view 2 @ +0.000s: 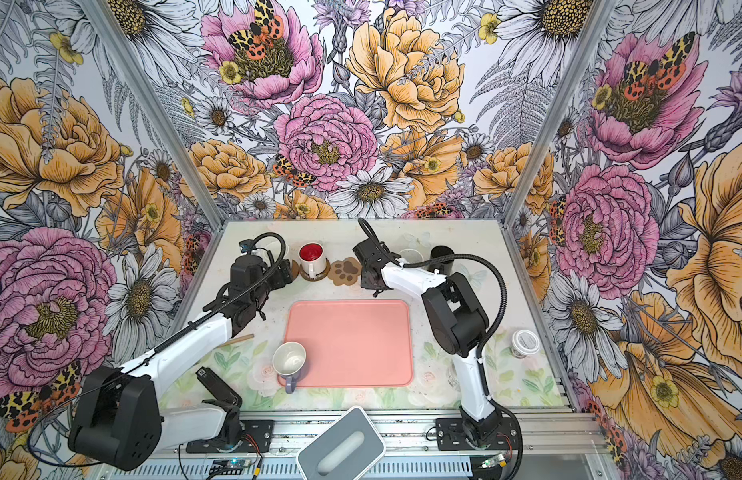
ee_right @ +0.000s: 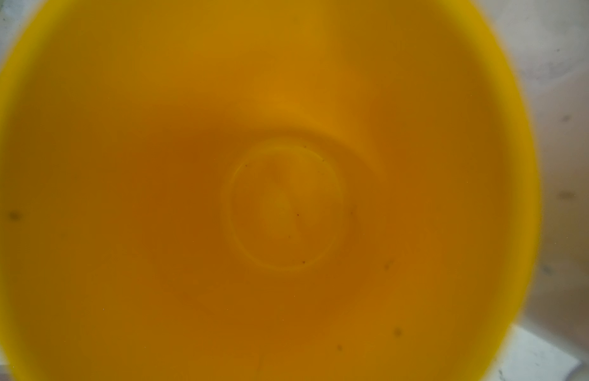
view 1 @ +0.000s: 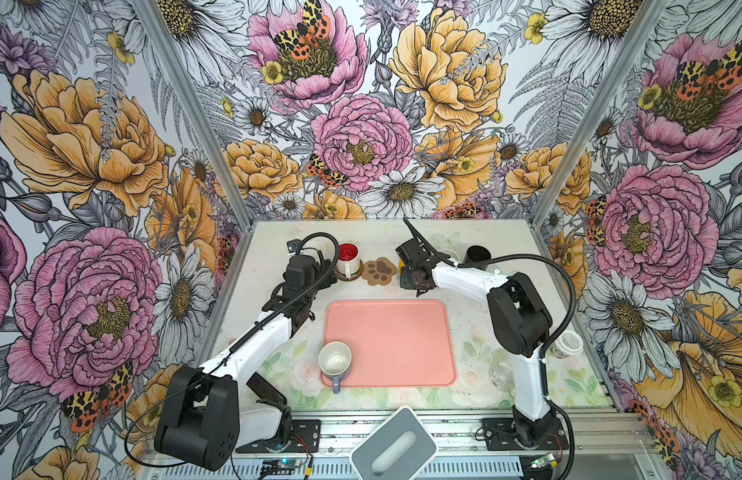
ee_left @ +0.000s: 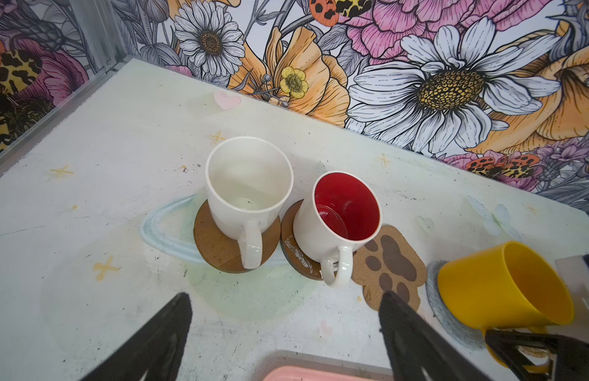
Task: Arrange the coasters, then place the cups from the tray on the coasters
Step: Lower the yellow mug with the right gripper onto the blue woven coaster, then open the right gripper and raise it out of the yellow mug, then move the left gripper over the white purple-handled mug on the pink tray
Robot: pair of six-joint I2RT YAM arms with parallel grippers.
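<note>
Yellow mug (ee_left: 504,287) rests on the grey coaster (ee_left: 448,316) at the back of the tabletop (ee_left: 88,165); the right tool (ee_left: 517,351) sits at its handle, and we cannot tell whether it clamps it; beside them we see the paw-print coaster (ee_left: 390,264) lying bare, then the red-lined mug (ee_left: 339,214) on a brown disc (ee_left: 296,254) and the plain white mug (ee_left: 249,194) on a second brown disc (ee_left: 217,244); the left tool (ee_left: 285,297) hovers before these, fingers spread wide, holding nothing; in both top views the lavender mug (view 1: 335,360) sits at the near left corner of the pink tray (view 1: 402,332).
</note>
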